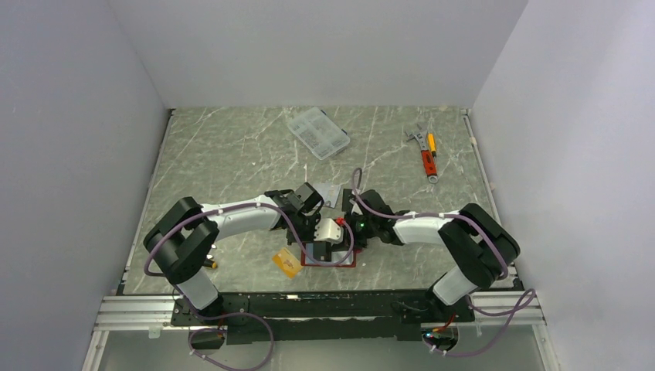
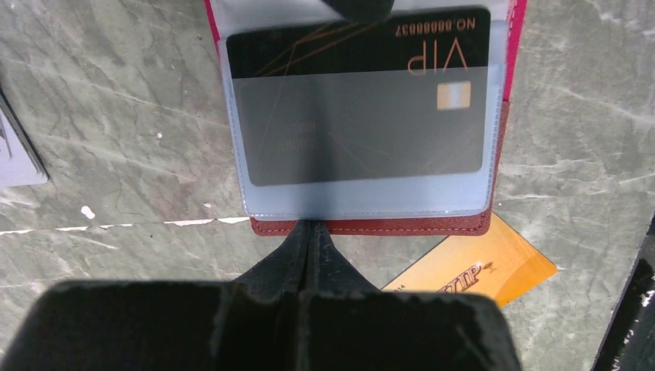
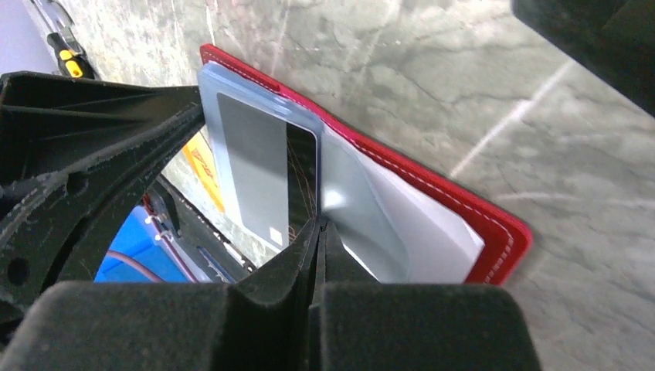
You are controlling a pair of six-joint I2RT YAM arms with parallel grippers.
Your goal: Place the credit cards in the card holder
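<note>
The red card holder (image 2: 386, 226) lies open near the table's front edge, its light blue pocket up. A dark VIP credit card (image 2: 347, 50) sits in that pocket with its top strip sticking out. My left gripper (image 2: 311, 225) is shut, its tips against the holder's near edge. My right gripper (image 3: 318, 222) is shut too, its tips meeting the dark card's (image 3: 301, 174) exposed edge. An orange-gold card (image 2: 479, 270) lies flat, partly tucked under the holder's corner; in the top view this card (image 1: 287, 263) lies left of the holder (image 1: 344, 264). A silver-grey card (image 1: 330, 193) rests behind the arms.
A clear plastic organiser box (image 1: 317, 132) sits at the back centre. A wrench and orange-handled tools (image 1: 426, 151) lie at the back right. White walls close in three sides. Both arms crowd the front middle of the marbled table (image 1: 232, 154).
</note>
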